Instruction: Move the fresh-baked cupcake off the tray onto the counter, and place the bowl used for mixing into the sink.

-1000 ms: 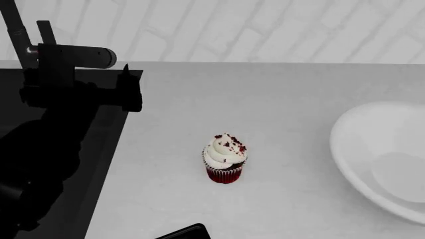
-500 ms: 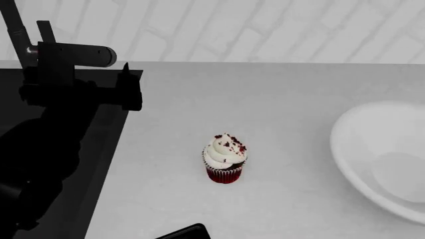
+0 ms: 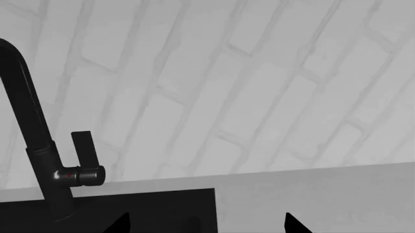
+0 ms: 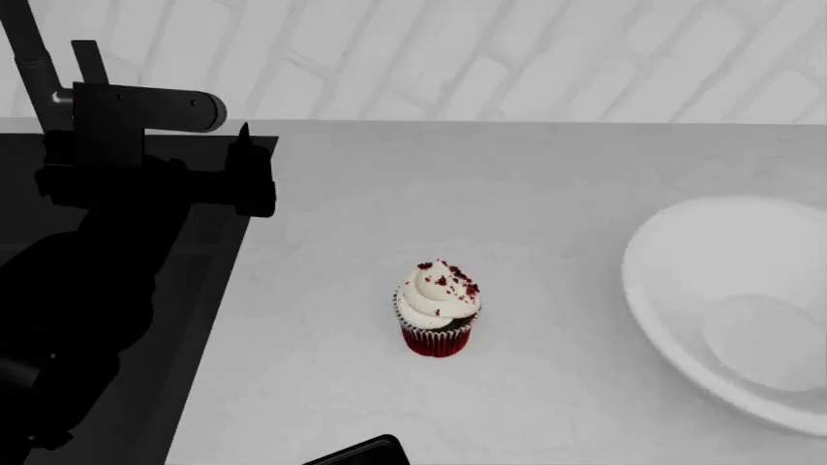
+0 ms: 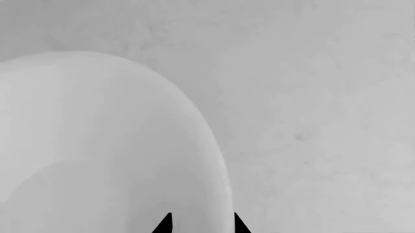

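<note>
The bowl (image 4: 723, 320) runs off the head view's right edge; only a tray (image 4: 362, 453) corner shows.

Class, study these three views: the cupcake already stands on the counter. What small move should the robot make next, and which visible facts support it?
Probably slide the bowl a little further toward the sink. The cupcake stands on the counter, off the tray, so only the bowl remains. The right pincer tips straddle its rim; whether they grip it I cannot tell.

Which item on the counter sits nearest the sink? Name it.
The cupcake, red-wrapped with white frosting, stands mid-counter, closer to the black sink than the white bowl far on the robot's right; the tray corner only peeks in.
</note>
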